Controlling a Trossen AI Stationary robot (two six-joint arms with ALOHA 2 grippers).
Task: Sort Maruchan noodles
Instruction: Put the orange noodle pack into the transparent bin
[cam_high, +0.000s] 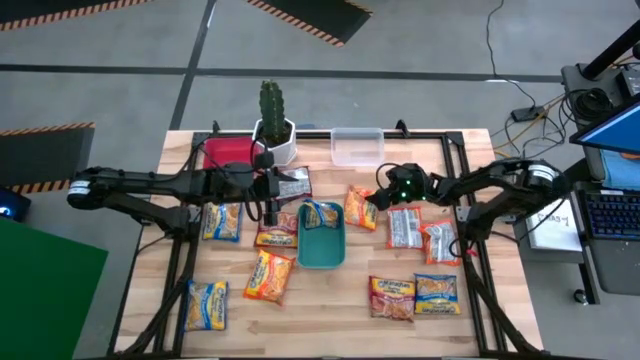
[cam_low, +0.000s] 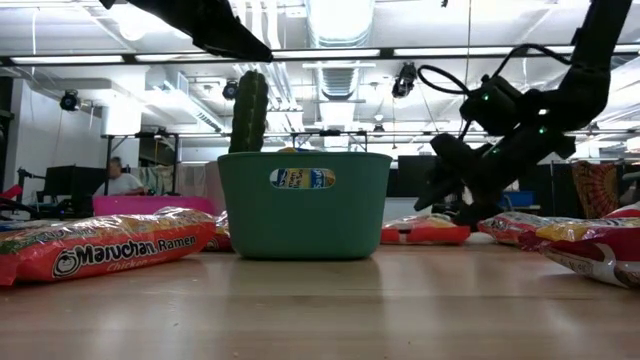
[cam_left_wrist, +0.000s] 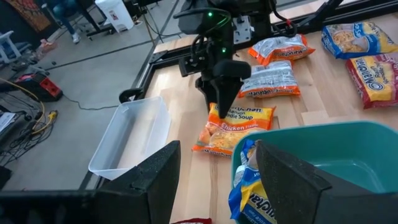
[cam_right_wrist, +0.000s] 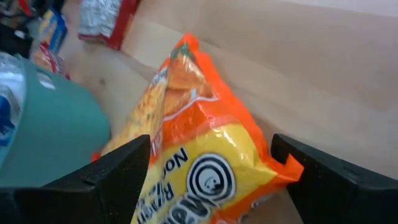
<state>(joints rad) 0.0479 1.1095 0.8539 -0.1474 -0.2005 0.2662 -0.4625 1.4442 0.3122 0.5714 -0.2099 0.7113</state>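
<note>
One orange packet right of green tray, slanted, between wide-open right gripper; tray holding blue-yellow packet; left gripper open, empty.

A tub sat mid-table with one noodle packet in it. Behind it stood a cactus, with an empty tray to its right. Other packets lay on the table around the tub, one just right of it, perhaps touching.
</note>
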